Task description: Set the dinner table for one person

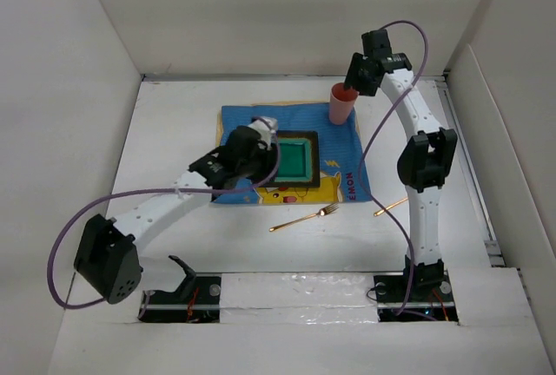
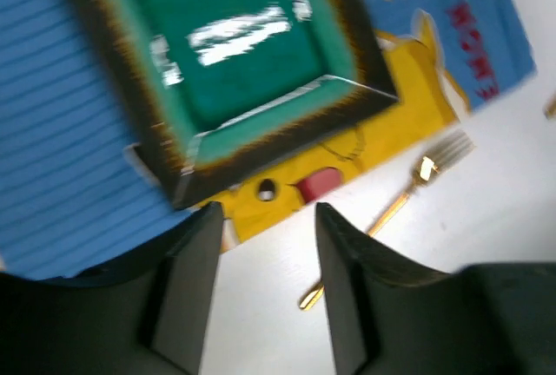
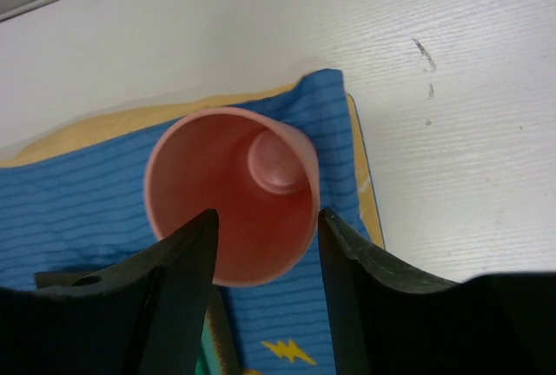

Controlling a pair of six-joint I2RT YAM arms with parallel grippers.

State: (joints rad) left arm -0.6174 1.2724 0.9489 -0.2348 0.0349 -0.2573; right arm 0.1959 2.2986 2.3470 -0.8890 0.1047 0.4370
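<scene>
The dinner table (image 1: 174, 227) is a flat, matte white surface stretching away from the arms' bases and boxed in by white panels. Its longer side seems to run left to right, with a silver tape strip (image 1: 295, 292) along the near edge. A blue placemat (image 1: 239, 119) lies towards the far side, and a gold fork (image 1: 304, 217) lies on the bare white just in front of it. The left gripper (image 2: 265, 219) hangs spread and empty by the green plate (image 2: 234, 36). The right gripper (image 3: 268, 214) stands wide above the pink cup (image 3: 226, 175).
</scene>
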